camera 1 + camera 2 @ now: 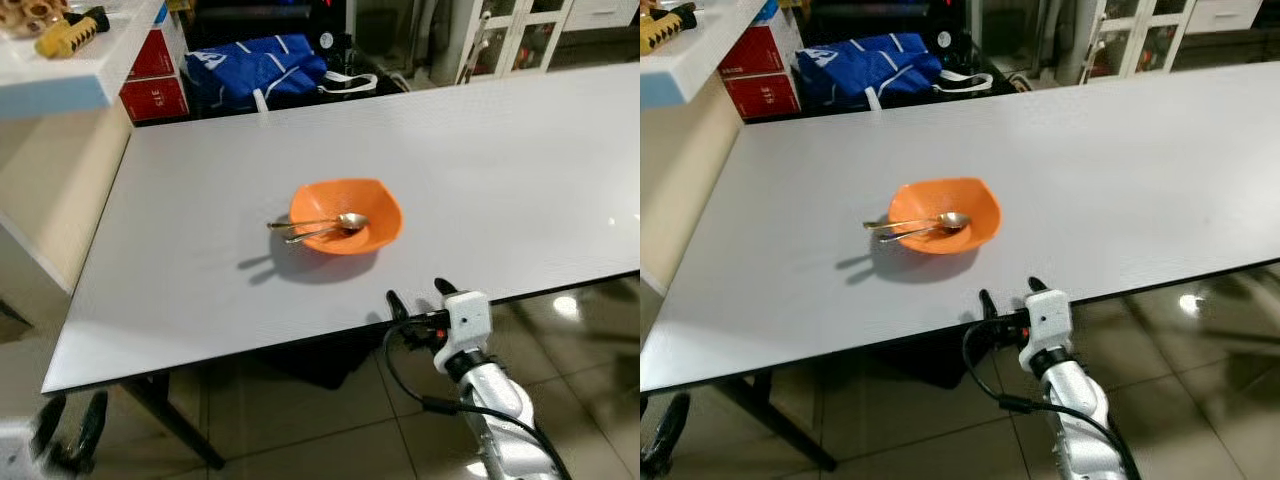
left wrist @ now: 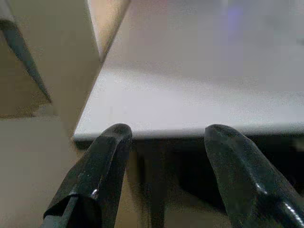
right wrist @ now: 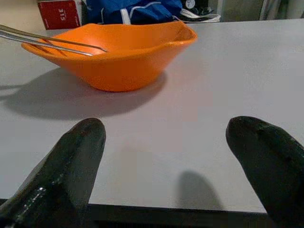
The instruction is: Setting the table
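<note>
Orange bowl [image 1: 346, 214] with spoon [image 1: 318, 222], table [image 1: 500, 160]

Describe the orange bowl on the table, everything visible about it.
The orange bowl is shallow with a wavy, roughly squared rim, and looks like smooth plastic. It sits upright on the grey table, near the middle of the front edge, casting a shadow toward the robot's left. Two metal utensils, at least one a spoon, lie in it with handles jutting over its left rim. The right gripper, open, is at the table edge, not touching it.
</note>
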You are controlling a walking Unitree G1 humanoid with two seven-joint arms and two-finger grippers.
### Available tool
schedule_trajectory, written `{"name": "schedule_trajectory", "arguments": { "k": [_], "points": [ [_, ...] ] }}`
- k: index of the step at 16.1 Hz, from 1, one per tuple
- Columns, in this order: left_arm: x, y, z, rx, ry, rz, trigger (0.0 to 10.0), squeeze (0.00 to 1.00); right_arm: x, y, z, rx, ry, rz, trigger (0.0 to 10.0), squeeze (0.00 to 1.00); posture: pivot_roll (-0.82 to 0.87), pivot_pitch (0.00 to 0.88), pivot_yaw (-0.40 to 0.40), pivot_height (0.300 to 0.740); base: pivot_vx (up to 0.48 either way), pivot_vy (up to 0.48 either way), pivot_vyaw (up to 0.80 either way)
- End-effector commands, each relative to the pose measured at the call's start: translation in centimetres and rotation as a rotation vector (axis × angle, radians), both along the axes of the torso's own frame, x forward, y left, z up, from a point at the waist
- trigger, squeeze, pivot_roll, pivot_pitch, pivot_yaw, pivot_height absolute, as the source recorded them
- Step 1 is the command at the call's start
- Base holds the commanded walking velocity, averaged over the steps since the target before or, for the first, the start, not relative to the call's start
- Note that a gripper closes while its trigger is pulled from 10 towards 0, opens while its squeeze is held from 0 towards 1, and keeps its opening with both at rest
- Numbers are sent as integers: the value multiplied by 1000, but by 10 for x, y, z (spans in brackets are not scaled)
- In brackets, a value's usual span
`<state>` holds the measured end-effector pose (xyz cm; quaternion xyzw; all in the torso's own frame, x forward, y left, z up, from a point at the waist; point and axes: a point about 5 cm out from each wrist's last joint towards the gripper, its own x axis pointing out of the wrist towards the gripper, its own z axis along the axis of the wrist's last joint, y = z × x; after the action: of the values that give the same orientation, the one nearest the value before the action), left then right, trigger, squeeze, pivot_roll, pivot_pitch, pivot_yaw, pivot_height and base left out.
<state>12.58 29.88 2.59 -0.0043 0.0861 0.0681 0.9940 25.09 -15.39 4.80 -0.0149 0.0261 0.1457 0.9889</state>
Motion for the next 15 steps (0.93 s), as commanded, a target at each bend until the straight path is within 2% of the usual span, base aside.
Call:
{"name": "schedule_trajectory", "arguments": {
  "k": [1,2,3,4,5,6,7,10,12,15],
  "points": [
    [62,-36,19,40,-55,-47,10000,0,4,3,2,7,-12,-2,10000,0,-123,0,114,740,0,0,0],
    [74,-41,23,40,-64,-40,10000,0,4,3,2,10,-14,-3,10000,0,-121,0,115,740,0,0,0],
    [97,-48,31,40,-81,-18,10000,0,8,5,4,20,-25,-10,10000,0,-119,0,117,740,0,0,0],
    [111,-53,38,36,-94,4,10000,0,10,6,6,32,-29,-20,10000,0,-116,0,119,740,0,0,0],
    [133,-57,54,10,-117,95,10000,0,19,11,11,58,-44,-37,10000,0,-119,0,119,740,0,0,0],
    [134,-55,63,-19,-125,134,10000,0,25,13,15,78,-51,-46,10000,0,-117,0,115,740,0,0,0],
    [129,-57,66,-33,-120,132,10000,0,28,14,18,73,-56,-40,10000,0,-115,0,115,740,0,0,0],
    [130,-67,74,-15,-101,125,10000,0,27,15,18,62,-60,-40,10000,0,-120,0,118,740,0,0,0],
    [134,-79,81,13,-113,74,10000,0,26,17,18,61,-64,-41,10000,0,-127,0,123,740,0,0,0],
    [134,-86,85,27,-97,60,10000,0,27,19,18,64,-65,-44,10000,0,-127,0,123,740,0,0,0]
  ]
}}
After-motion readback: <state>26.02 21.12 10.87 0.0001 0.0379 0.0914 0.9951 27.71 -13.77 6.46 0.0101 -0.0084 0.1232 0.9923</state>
